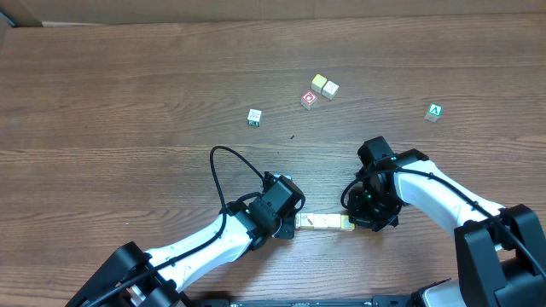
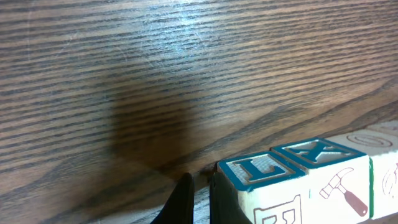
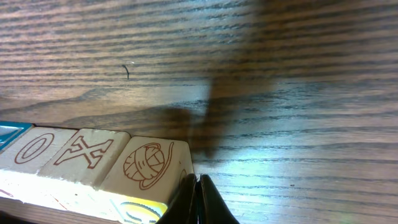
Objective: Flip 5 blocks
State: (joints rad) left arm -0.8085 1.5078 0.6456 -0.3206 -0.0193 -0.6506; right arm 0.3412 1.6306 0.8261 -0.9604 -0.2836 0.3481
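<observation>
A short row of pale blocks (image 1: 322, 223) lies end to end on the table between my two grippers. In the left wrist view its near end shows a block with a blue L on top (image 2: 258, 171), then one with a blue-framed letter (image 2: 318, 153). The right wrist view shows the other end: faces with a red O (image 3: 32, 148), a red X (image 3: 84, 153) and a yarn ball (image 3: 148, 163). My left gripper (image 2: 200, 200) is shut, one finger against the L block's end. The right gripper (image 3: 198, 196) is shut beside the yarn-ball block. Neither holds anything.
Farther back stand two cream cubes (image 1: 324, 85) touching each other, a red-faced cube (image 1: 309, 100), a white and green cube (image 1: 254, 117) and a green cube with a white A (image 1: 434, 112). A black cable (image 1: 223, 170) loops above the left arm.
</observation>
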